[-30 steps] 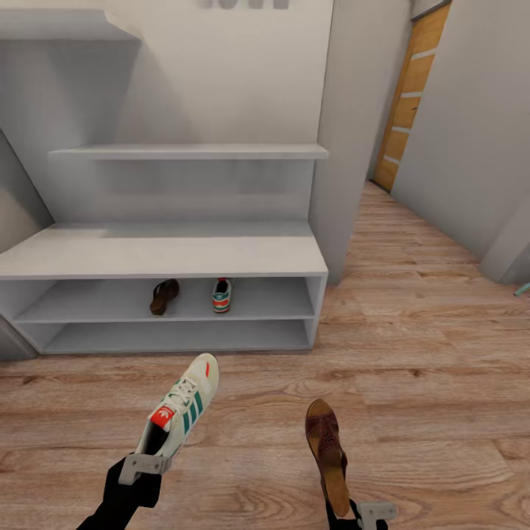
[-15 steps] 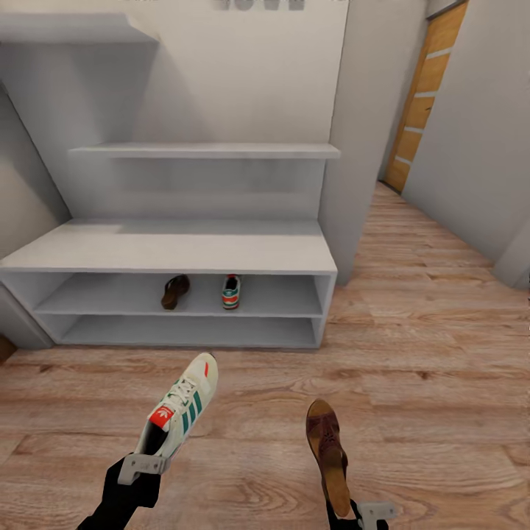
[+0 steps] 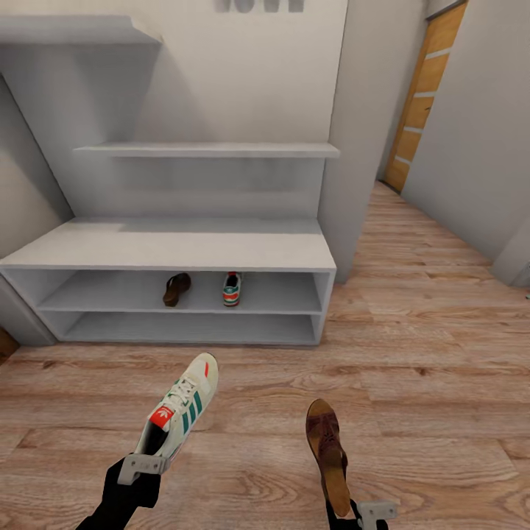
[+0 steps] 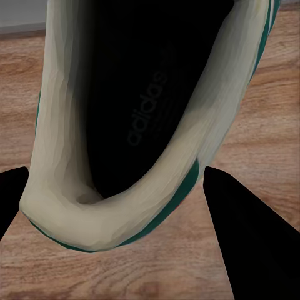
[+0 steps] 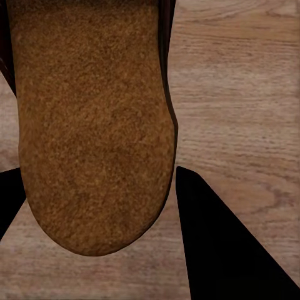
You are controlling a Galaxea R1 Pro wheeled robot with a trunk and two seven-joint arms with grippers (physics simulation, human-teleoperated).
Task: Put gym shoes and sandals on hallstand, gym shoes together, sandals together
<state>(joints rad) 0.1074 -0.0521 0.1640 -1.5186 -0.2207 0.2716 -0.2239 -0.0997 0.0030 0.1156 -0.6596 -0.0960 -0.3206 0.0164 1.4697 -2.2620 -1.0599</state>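
Between the previous head frame and this one only the view has drifted slightly: the rack sits a touch higher in frame, while both held shoes keep the same place relative to the arms.

Left gripper (image 3: 147, 465) is closed on the heel collar of a cream-white lace-up gym shoe with green side stripes and a red tongue label (image 3: 179, 409), toe pointing away toward the rack, held above the light brown wood-plank corridor floor (image 3: 427, 383). In the left wrist view the shoe's dark interior and cream collar (image 4: 112, 206) sit between the two black fingers (image 4: 247, 231).

Right gripper (image 3: 366, 513) grips the near end of a dark brown leather slip-on sandal (image 3: 327, 450), toe away; its tan insole shows near the gripper. In the right wrist view the tan sole surface (image 5: 94, 125) lies between the black fingers (image 5: 219, 244); actual contact at the fingertips is hard to make out there.

Pale grey-white built-in hallstand with a wide bench top and low shelves (image 3: 169, 254) stands ahead and to the left. On its upper low shelf rest a second dark brown sandal (image 3: 176, 288) and, just to its right but apart, a second gym shoe with a red heel patch (image 3: 232, 288), heel toward the camera. Bench top and bottom shelf are bare.

Grey wall panel (image 3: 361, 132) flanks the rack's right end. Further right and far, an orange-brown wooden door (image 3: 419, 96) closes the corridor. Open floor lies between the held shoes and the rack.
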